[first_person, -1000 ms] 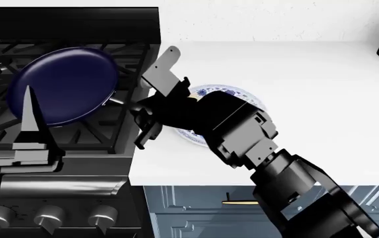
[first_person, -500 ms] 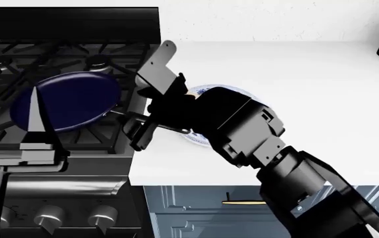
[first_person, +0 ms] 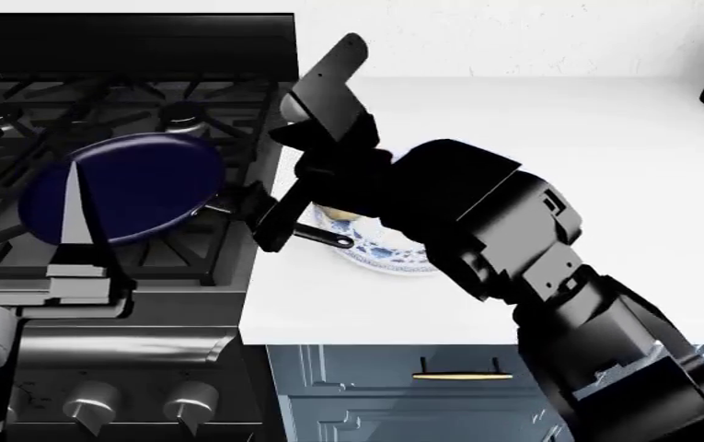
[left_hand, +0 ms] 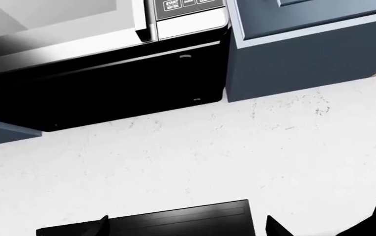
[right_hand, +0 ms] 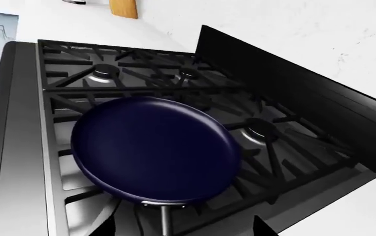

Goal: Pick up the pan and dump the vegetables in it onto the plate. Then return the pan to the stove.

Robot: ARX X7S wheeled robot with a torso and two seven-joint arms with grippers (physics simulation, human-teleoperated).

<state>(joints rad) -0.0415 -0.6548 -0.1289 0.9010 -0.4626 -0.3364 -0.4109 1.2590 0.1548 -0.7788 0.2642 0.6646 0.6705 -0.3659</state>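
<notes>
The pan, a glossy dark navy disc with a thin black handle, is laid flat on the cast-iron grates of the stove, probably because the return step is nearly finished. Its inside is seen empty. The pale lumpy vegetables are seen on the plate, whose white rim carries a blue flower pattern, on the smooth white counter. The right gripper is held just beside the handle with its fingers spread and nothing between them. The left gripper is raised before the stove; its finger state cannot be told.
</notes>
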